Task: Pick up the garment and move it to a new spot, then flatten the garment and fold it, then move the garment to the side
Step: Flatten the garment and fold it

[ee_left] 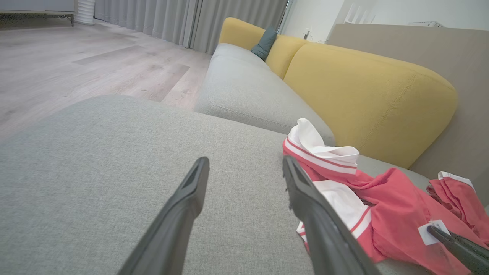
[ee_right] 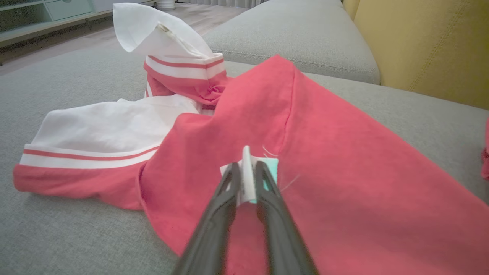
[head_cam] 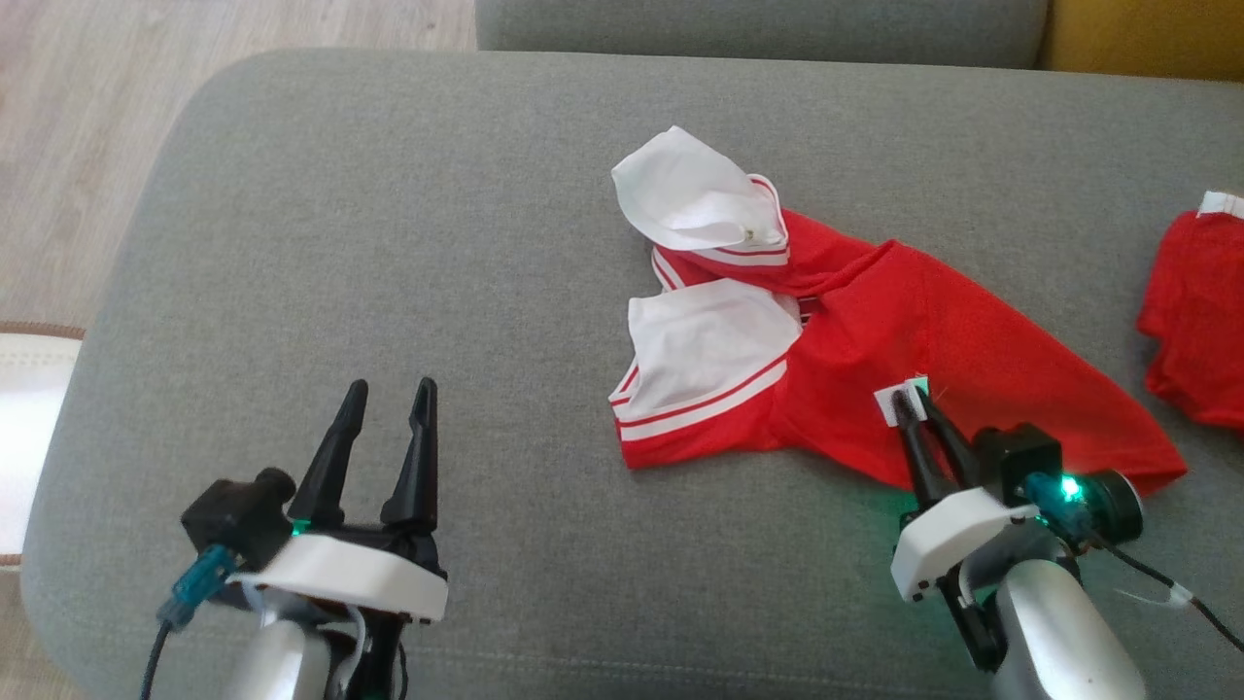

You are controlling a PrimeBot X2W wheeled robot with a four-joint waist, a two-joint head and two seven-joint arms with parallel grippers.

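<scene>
Right gripper (ee_right: pixel 246 169) nearly closed, pinching white tag (ee_right: pixel 247 154) on red-and-white garment (head_cam: pixel 875 321) at centre right. Left gripper (head_cam: pixel 391 389) wide open at lower left, well apart from it.

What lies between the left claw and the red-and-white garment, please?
Bare grey fabric sofa cushion separates the left claw from the red-and-white garment, per the head view.

A grey woven-fabric sofa seat (ee_left: pixel 95 160) has a mustard-yellow padded backrest (ee_left: pixel 366 99) behind it, holding a teal cushion (ee_left: pixel 263 42). Beside the sofa, pale wood-plank floor (ee_left: pixel 76 57) reaches grey pleated curtains (ee_left: pixel 160 19).
</scene>
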